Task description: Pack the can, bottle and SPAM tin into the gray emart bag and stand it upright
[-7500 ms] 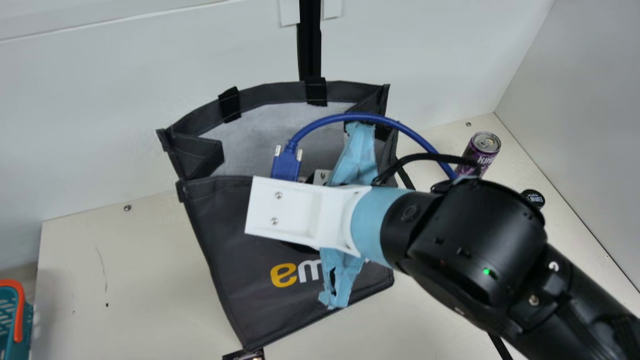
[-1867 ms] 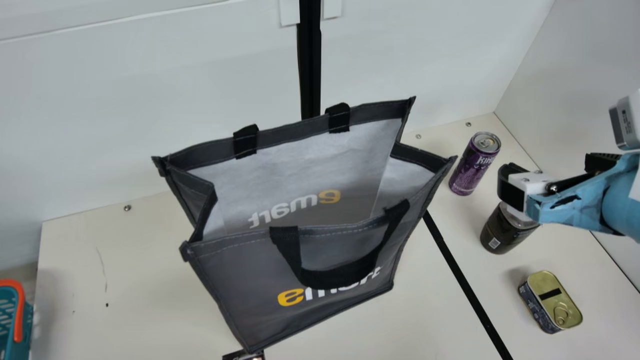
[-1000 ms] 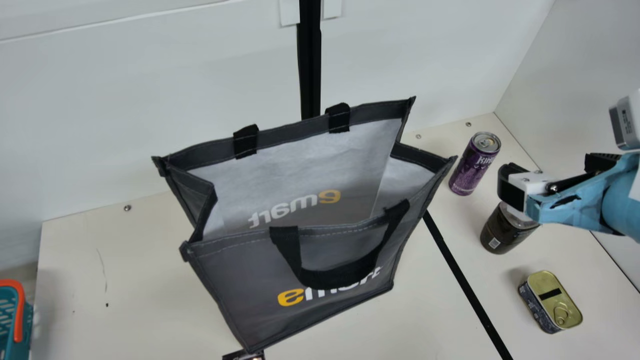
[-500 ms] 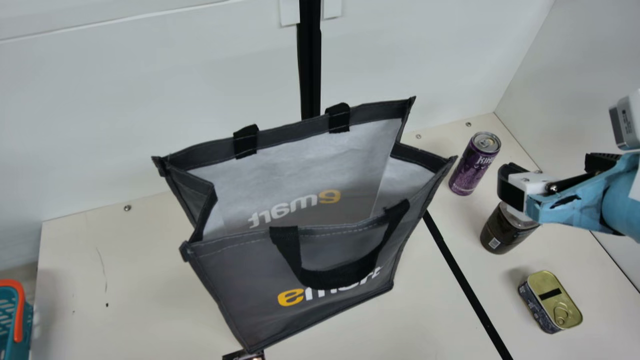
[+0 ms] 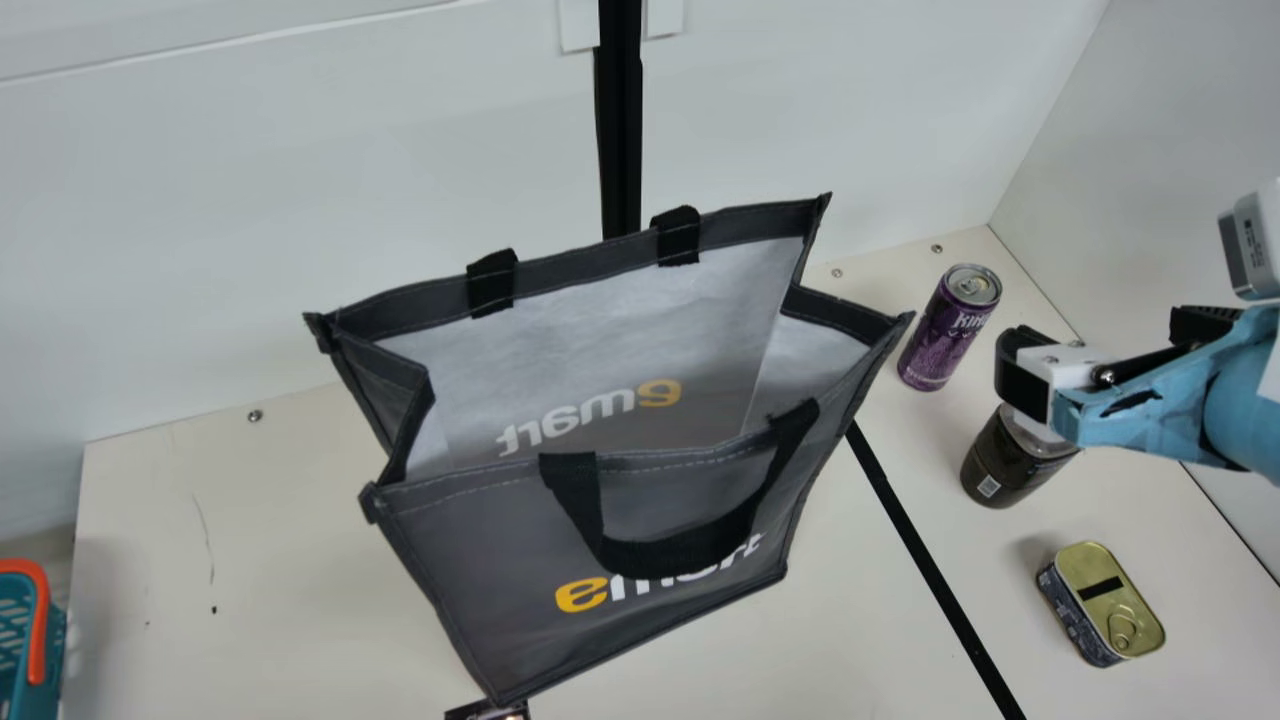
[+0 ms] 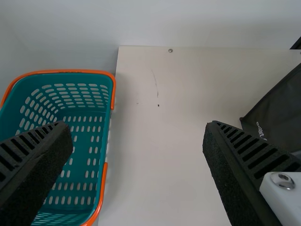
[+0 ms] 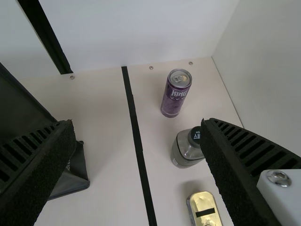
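At the right of the main view my right gripper (image 5: pixel 1100 350) hangs open, partly over the dark bottle (image 5: pixel 1012 460). Behind it the purple can (image 5: pixel 948 328) stands upright; nearer the front lies the SPAM tin (image 5: pixel 1102 604), gold lid up. The gray emart bag (image 5: pixel 600 520) stands upright at the centre, mouth wide, one handle drooping over its front; its floor is hidden. In the right wrist view my right gripper (image 7: pixel 136 160) has nothing between its fingers, with the can (image 7: pixel 176 93) and bottle (image 7: pixel 187 149) beyond. My left gripper (image 6: pixel 136 165) is open and holds nothing.
A teal basket (image 6: pixel 89 141) with orange handles stands beside the table's left edge. A small dark object (image 5: pixel 488 711) lies by the bag's front corner. A black strip (image 5: pixel 940 580) runs along the table between bag and items. White walls rise behind and at the right.
Compared with the earliest picture, my right arm has moved off the bag to the right; the bag's mouth has spread wider and its front handle droops. Over the last two seconds nothing has visibly moved.
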{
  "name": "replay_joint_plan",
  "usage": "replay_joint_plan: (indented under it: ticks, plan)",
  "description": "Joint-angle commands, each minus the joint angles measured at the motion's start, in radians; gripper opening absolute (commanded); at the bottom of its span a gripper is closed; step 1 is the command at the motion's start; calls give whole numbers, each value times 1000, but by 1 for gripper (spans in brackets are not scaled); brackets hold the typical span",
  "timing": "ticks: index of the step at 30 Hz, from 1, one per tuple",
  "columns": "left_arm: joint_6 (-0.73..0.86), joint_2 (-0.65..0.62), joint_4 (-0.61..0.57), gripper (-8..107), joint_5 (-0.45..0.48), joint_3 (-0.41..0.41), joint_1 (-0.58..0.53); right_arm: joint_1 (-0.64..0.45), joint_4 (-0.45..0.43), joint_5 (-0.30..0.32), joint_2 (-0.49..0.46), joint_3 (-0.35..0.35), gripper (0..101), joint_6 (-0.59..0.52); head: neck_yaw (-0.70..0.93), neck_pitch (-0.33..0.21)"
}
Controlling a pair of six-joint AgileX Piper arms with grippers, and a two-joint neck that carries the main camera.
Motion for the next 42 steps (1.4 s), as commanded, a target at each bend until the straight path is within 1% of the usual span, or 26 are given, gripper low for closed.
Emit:
replay_joint_plan:
  ticks: [1, 9, 15, 19, 25, 35, 42]
  plan:
    - [0, 0, 0, 90, 0, 0, 0, 0, 0, 0, 0, 0, 95, 0, -1, -23]
    - [12, 11, -15, 90, -7, -10, -20, 0, 0, 0, 0, 0, 95, 0, -1, -23]
    - [67, 42, -61, 90, -21, -52, -51, 0, 0, 0, 0, 0, 95, 0, -1, -23]
    - [117, 67, -105, 90, -30, -89, -49, 0, 0, 0, 0, 0, 95, 0, -1, -23]
    - [201, 105, -189, 90, -34, -147, -15, 0, 0, 0, 0, 0, 95, 0, -1, -23]
    - [353, 169, -349, 90, -16, -244, 88, 0, 0, 0, 0, 0, 95, 0, -1, -23]
    - [434, 222, -455, 90, 7, -327, 163, 0, 0, 0, 0, 0, 95, 0, -1, -23]
